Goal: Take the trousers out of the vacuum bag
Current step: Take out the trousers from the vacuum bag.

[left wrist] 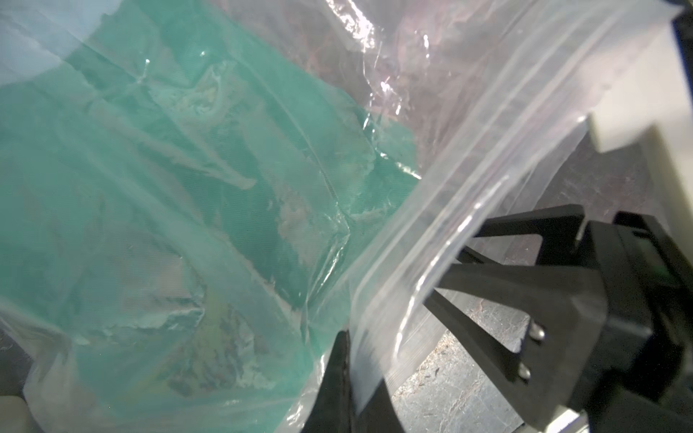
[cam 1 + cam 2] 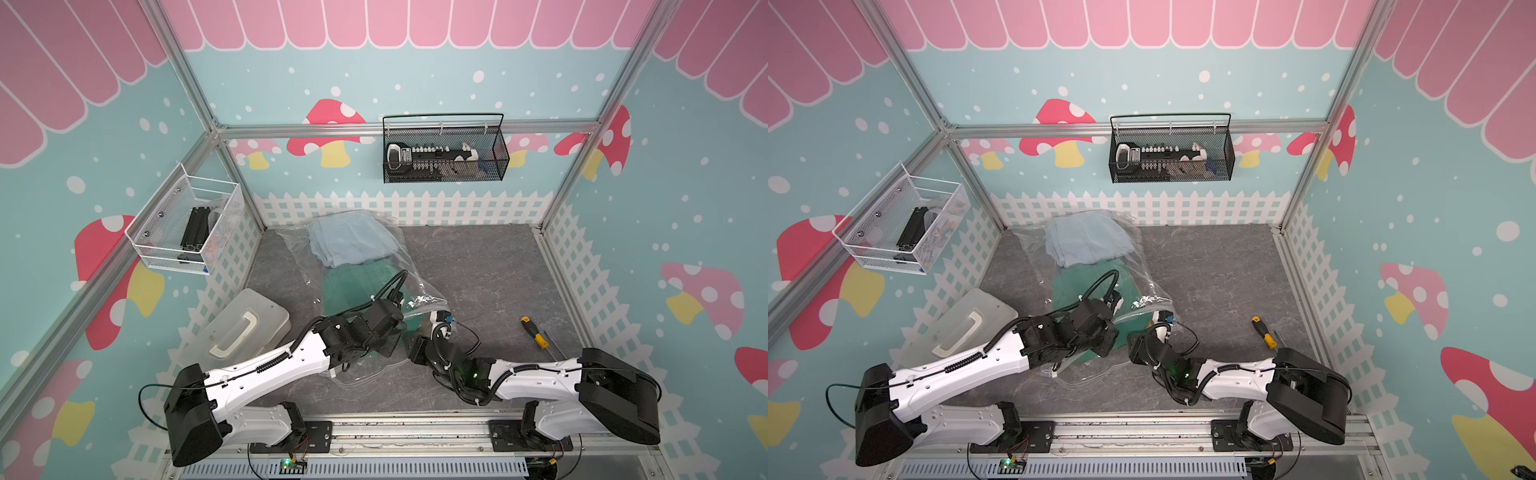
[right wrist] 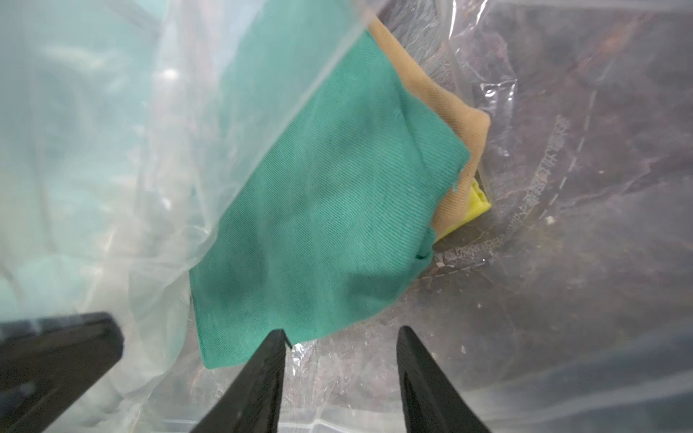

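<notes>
The vacuum bag lies on the grey table with the trousers inside it. The light blue pair sits at the far end. The green trousers are nearer the mouth, with a tan pair and a yellow pair peeking out from under them. The left gripper is clamped tight, looks like on the bag's zip strip, though that view's pretty murky. The right gripper is inside the mouth, jaws partly apart and gripping nothing, with one fingertip right at the green cloth's edge.
</notes>
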Robot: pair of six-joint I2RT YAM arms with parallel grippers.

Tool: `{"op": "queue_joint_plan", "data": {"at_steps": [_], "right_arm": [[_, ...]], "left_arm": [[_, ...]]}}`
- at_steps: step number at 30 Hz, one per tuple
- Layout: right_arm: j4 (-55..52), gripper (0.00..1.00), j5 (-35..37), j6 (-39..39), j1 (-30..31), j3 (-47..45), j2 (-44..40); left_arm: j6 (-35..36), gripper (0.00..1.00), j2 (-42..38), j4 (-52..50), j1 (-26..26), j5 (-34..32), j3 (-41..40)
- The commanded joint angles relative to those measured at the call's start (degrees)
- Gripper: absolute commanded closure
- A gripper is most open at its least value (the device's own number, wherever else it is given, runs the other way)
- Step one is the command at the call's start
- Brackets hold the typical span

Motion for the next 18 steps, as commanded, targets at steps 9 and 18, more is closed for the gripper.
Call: {"op": "queue_joint_plan", "data": {"at_steps": [9,18], "right_arm": [[2.67,0.48,-2.60,5.36,-3.81,-0.34,3.43],[6.63,0.44,-6.47,6.26,-6.90,1.37,9.20]], "left_arm": [[1.10,1.00,-1.39,1.81,-0.08,3.90,0.11],[-0.51,1.00,-1.37,4.76,-0.06,5.41,-2.15]]}}
